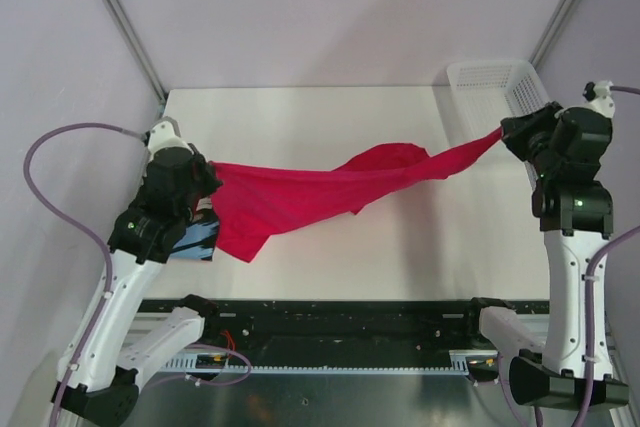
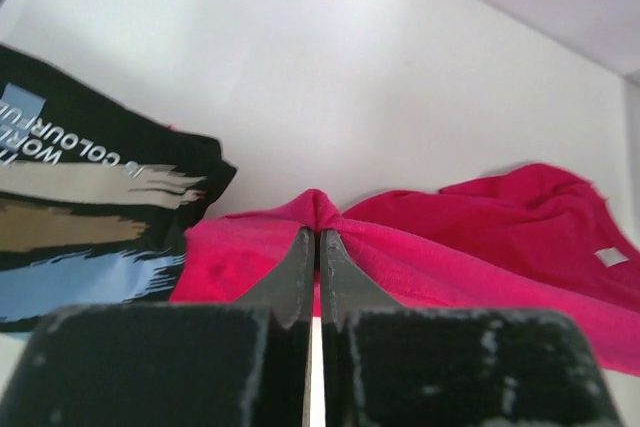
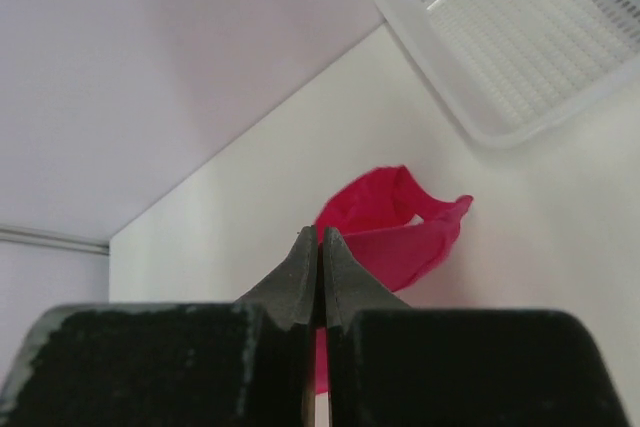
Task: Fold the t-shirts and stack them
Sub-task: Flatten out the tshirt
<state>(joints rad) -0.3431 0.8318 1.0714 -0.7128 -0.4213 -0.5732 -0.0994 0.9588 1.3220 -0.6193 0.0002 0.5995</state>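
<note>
1. The left gripper [image 1: 210, 177] is at the left side of the table [image 1: 330, 117]. Its jaws are clenched on one edge of the crimson-pink shirt [image 1: 300, 197]; the left wrist view shows the cloth bunched at the fingertips [image 2: 300, 247].
2. The black shirt [image 1: 198, 239] lies on the table below the left arm, just beside the pink cloth. Its white, tan and light-blue print [image 2: 70, 217] faces up.
3. The crimson-pink shirt spans the table between the two grippers. Its left part hangs broad and its right part is drawn into a narrow strip.
4. The right gripper [image 1: 503, 133] is clenched on the shirt's right end, with pink cloth [image 3: 390, 222] visible past the closed tips.
5. The white mesh basket [image 1: 485, 82] stands at the far right corner, near the right gripper.
</note>
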